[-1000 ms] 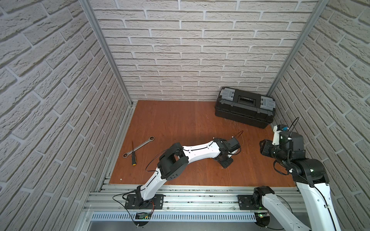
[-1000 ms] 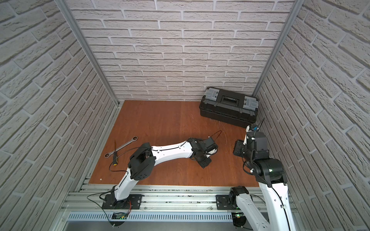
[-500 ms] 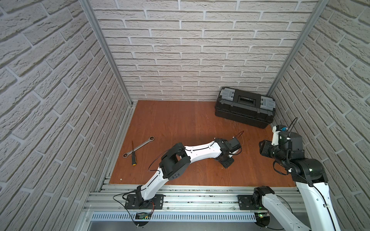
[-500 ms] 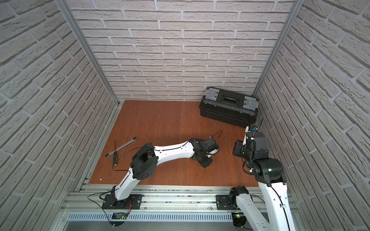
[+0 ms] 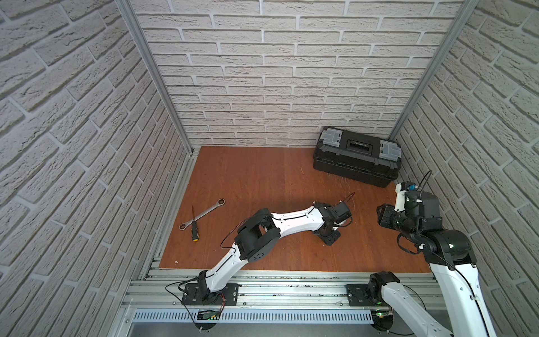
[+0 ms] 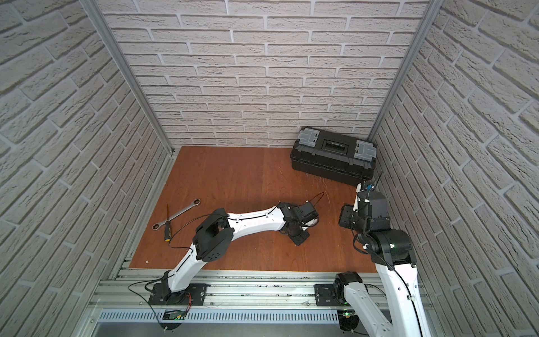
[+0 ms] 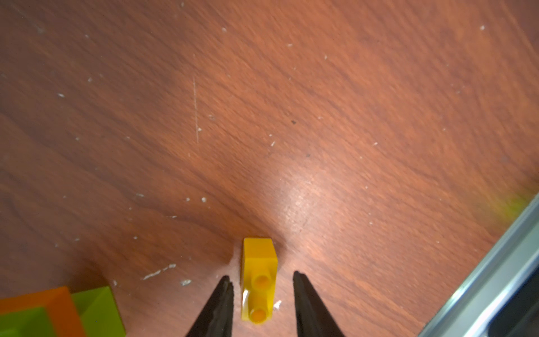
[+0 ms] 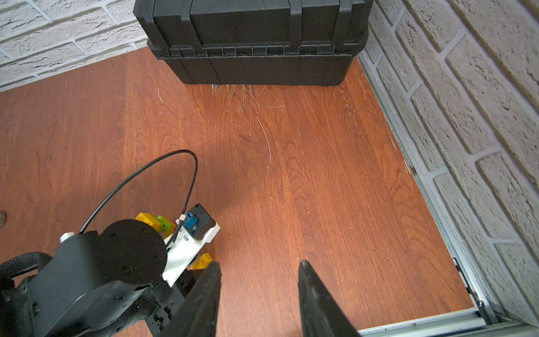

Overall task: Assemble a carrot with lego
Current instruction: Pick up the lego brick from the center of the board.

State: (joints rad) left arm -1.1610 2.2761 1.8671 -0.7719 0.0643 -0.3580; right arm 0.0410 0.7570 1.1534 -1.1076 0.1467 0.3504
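A small yellow lego brick (image 7: 259, 280) stands upright on the wooden floor, studs toward the camera. My left gripper (image 7: 261, 277) is open, one finger on each side of the brick, with a gap on both sides. Orange (image 7: 59, 306) and lime green (image 7: 99, 309) bricks sit close beside it. The right wrist view shows that yellow brick (image 8: 202, 260) under the left wrist, and a yellow, green and orange cluster (image 8: 159, 223) beyond it. My right gripper (image 8: 259, 264) is open over bare floor. In both top views the left arm (image 5: 291, 223) hides the bricks. No assembled carrot shows.
A black toolbox (image 5: 355, 157) stands shut in the back right corner. A metal wrench (image 5: 204, 214) and a black-handled screwdriver (image 5: 194, 226) lie at the left. The right gripper (image 5: 382, 217) hovers to the right of the left gripper (image 5: 329, 236). Brick walls close three sides.
The left arm has shifted only slightly over the bricks. The right arm has stayed in place.
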